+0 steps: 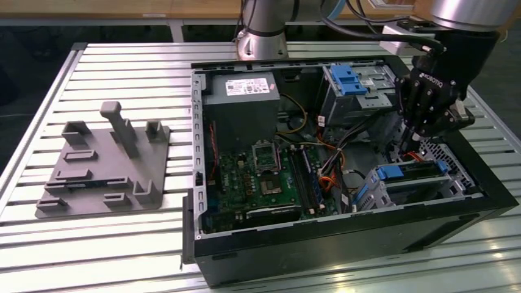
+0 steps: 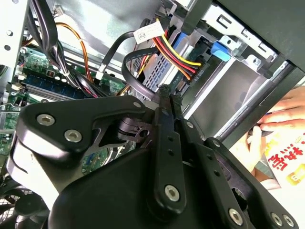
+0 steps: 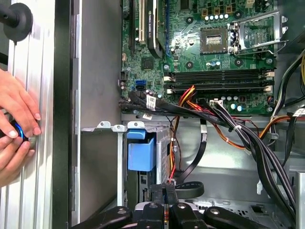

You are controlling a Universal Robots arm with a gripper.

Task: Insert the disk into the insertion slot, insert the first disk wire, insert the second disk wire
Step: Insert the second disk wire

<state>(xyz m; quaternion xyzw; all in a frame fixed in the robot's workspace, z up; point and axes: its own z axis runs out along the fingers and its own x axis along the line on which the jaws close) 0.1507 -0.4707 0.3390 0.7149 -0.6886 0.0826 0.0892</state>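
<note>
A: Where is the gripper (image 1: 416, 141)?

B: Down inside the case (image 1: 342, 244), at the exterior view's right. Its two fingers (image 2: 164, 102) are pressed together, and in the second wrist view their tips sit at a small black connector by the end of the disk (image 2: 159, 71). It looks pinched between them, though that is a guess; the tips hide the contact.

A: And the disk itself?

B: Already seated in the slot (image 1: 423, 186), the low grey bay near the case's front corner. Its blue carrier (image 1: 389, 173) shows at the end of the bay in the exterior view, and the first wrist view has the blue tab (image 3: 141, 151) just ahead of the gripper.

A: So the first step is done?

B: It reads that way. The work in hand is a wire. A bundle of red, yellow and black wires (image 2: 174, 52) runs down to the disk's end, with a black cable (image 2: 131, 71) looping beside it.

A: What does the wire step call for?

B: The connector square to its socket and a straight, gentle push, clear of the loose leads.

A: Anything else about?

B: A person's hands (image 3: 16, 126) rest on the counter (image 1: 122, 67) just outside the case wall. A grey fixture (image 1: 106, 165) stands well apart.
</note>
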